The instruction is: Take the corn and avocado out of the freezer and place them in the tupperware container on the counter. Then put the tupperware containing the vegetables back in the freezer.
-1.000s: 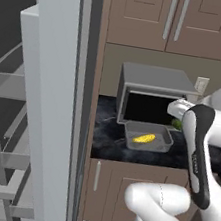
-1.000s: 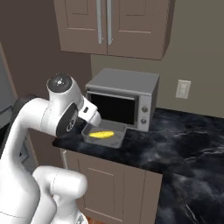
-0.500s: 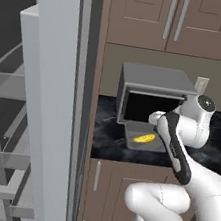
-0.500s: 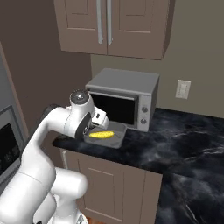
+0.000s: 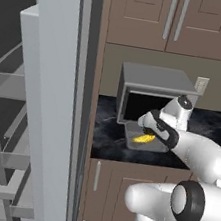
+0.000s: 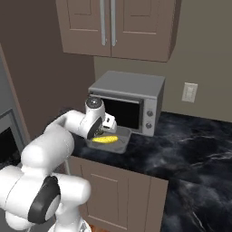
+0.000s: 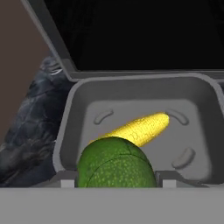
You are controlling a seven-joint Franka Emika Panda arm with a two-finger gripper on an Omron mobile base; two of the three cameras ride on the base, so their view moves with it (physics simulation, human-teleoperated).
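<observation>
The white arm reaches forward from the base and bends down at the wrist, so that the gripper (image 6: 105, 128) hangs low over the near side of the tupperware container (image 6: 121, 146), just in front of the microwave (image 6: 129, 104). In the left base view the forearm crosses the tray's right side and the hand (image 5: 153, 125) sits above the tray.

In the hand view the avocado (image 7: 116, 165) sits at the very bottom, between the two finger tips, whose pale stubs show on either side of it. The jaws stand partly spread around the fruit and appear to grip it. It hangs over the inside of the container; whether it touches the corn I cannot tell.

The tupperware container (image 7: 76, 113) is a shallow grey tray with sloped walls and rounded corners. It stands on the black marbled counter (image 6: 190, 154), near the counter's front edge and left end, close against the microwave's dark door. The corn (image 7: 140, 128) lies inside on the tray floor, slantwise, its tapered tip toward the far right corner.

The corn is bright yellow with fine kernel rows. The avocado is dark green, rounded and pebbly, with a faint seam across it.

The freezer (image 5: 48, 97) stands open at the left of the counter, its grey shelves showing.
</observation>
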